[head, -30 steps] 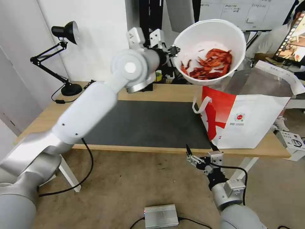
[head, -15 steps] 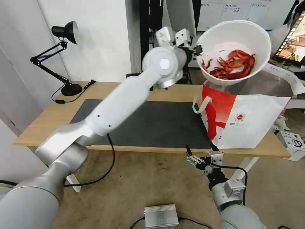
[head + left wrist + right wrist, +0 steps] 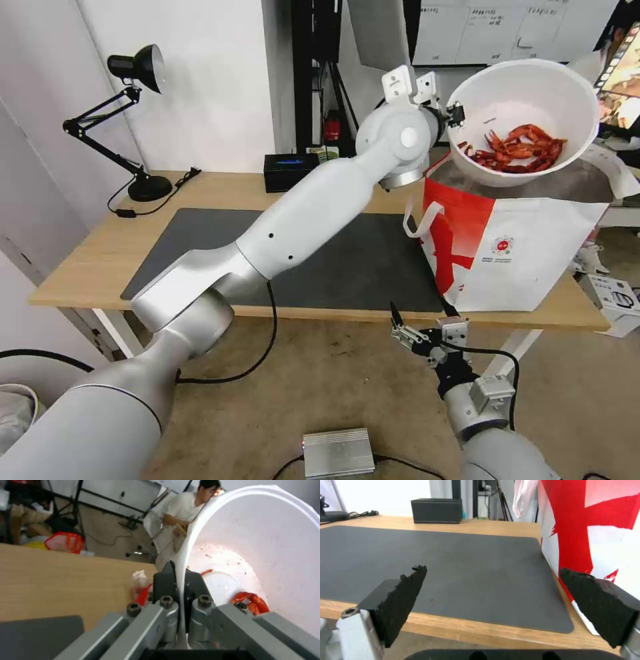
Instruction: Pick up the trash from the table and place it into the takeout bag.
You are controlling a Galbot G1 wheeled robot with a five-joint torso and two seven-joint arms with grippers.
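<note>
**Bowl carried over the bag mouth**

Nearest, the right gripper [image 3: 408,331] waits below the bench [image 3: 87,257] edge, jaws spread wide and empty. Beyond it, the left gripper [image 3: 457,115], jaws clenched on the rim of the white bowl [image 3: 527,80], has swung rightward within the last second; the bowl now hangs over the takeout bag [image 3: 527,257], ready for lowering. Red scraps [image 3: 523,148] lie inside the bowl; the bag's contents are hidden

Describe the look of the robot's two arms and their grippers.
Both arms have glossy white shells with silver-grey joints. The left gripper has grey metal fingers with bolts and black pads; white blocks sit at its wrist. The right gripper has black, rough-edged pads on grey metal, and a black cable runs along its wrist.
</note>
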